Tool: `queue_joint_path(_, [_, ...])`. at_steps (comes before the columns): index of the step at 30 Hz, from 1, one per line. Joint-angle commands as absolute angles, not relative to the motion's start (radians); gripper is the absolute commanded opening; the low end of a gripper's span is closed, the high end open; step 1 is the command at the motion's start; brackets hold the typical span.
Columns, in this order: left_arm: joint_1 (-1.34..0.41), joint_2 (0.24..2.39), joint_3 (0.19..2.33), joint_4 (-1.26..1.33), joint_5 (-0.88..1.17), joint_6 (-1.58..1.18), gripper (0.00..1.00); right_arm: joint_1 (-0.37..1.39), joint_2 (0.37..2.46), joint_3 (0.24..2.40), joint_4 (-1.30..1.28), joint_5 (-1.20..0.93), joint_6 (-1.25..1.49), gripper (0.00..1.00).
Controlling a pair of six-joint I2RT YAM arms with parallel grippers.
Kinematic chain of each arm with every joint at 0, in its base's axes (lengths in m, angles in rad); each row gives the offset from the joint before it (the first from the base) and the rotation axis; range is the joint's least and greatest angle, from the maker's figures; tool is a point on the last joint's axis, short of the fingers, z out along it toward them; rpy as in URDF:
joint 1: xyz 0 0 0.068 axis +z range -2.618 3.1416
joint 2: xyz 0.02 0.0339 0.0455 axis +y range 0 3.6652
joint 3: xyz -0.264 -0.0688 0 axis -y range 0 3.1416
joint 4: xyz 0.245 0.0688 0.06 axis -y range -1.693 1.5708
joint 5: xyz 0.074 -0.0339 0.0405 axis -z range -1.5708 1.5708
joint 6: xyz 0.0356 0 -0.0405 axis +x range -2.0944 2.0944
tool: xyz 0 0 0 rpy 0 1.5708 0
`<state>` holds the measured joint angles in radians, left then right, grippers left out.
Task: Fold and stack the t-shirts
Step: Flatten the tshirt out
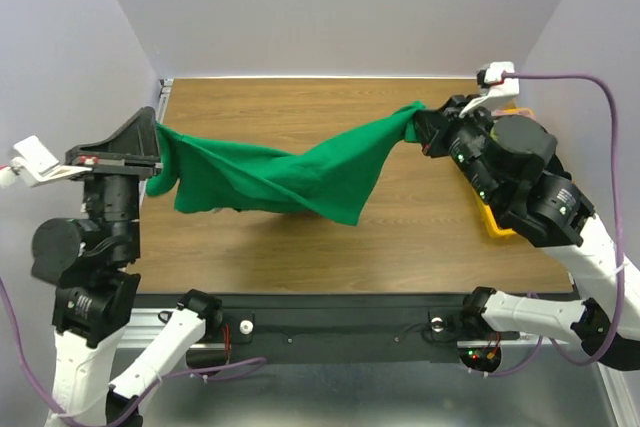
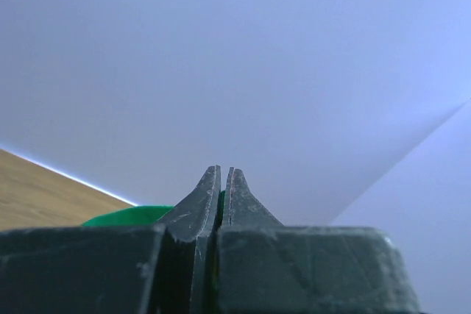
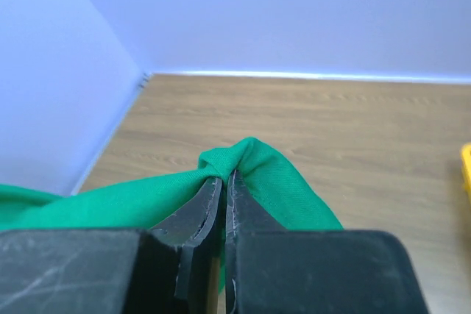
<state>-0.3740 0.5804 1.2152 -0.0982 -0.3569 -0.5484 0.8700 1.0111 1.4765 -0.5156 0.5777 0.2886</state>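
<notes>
Observed: plain bright green soft-cloth t-shirt (image 1: 300, 175) stretched, sagging, over brown wooden table (image 1: 430, 247). The left claw (image 1: 158, 150) is clamped tight on one end and the right claw (image 1: 424, 129) on the other.

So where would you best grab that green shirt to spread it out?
Likely at the two ends of its upper edge, coming in from each side, as the left claw and right claw pinch the green shirt now. The limp cloth sags and twists in the middle, so a grip there would probably bunch it.
</notes>
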Motion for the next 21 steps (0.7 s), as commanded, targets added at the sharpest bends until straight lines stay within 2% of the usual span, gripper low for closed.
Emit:
queue_joint_path(1, [-0.376,0.615,1.334,-0.092,-0.302,-0.525,0.00,0.870,1.020,1.601,-0.474,0.493,0.221,0.00])
queue_joint_path(6, [-0.376,0.629,1.419,-0.091,-0.293,-0.499,0.00,0.870,1.042,1.696,-0.476,0.460,0.195,0.00])
queue_joint_path(13, [-0.376,0.678,1.578,-0.094,-0.299,-0.445,0.00,0.868,1.003,1.698,-0.476,0.382,0.218,0.00])
queue_joint_path(18, [-0.376,0.673,1.553,-0.084,-0.310,-0.451,0.00,0.868,0.971,1.631,-0.482,0.344,0.259,0.01])
queue_joint_path(21, [-0.376,0.708,1.471,-0.065,-0.357,-0.466,0.00,0.870,0.968,1.560,-0.483,0.451,0.299,0.03])
